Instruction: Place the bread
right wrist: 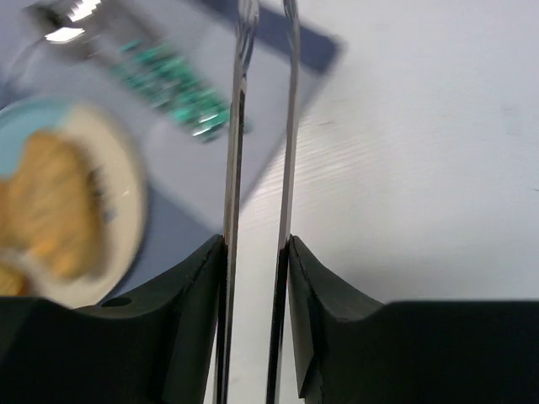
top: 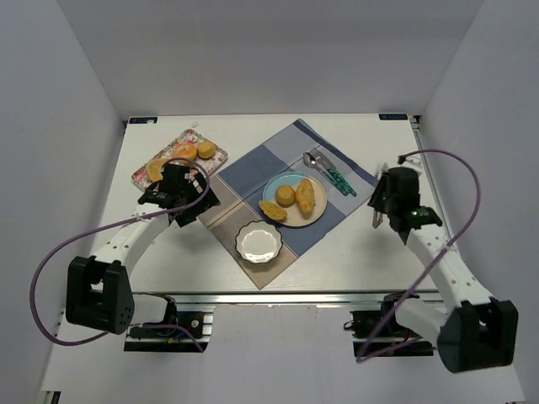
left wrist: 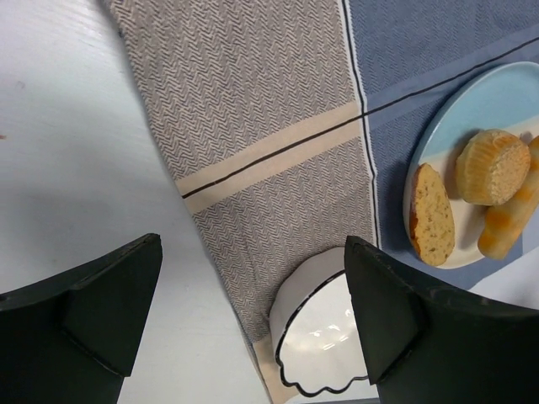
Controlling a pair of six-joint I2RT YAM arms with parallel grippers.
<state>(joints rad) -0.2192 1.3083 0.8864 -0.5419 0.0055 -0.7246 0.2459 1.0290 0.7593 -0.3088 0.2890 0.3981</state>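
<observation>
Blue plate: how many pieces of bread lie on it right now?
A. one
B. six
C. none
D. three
D: the top view shows three pieces of bread lying together on the blue plate, a count the left wrist view confirms.

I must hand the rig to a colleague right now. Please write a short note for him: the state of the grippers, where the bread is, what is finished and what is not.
Left gripper: open and empty, above the cloth beside the white bowl.
Right gripper: shut on metal tongs with nothing between the blades, over the bare table to the right of the cloth.
Three bread pieces lie on the blue plate; several more lie on the patterned tray.
Done: three pieces are plated.
Left: probably carry the tray pieces to the plate with the tongs.
</observation>
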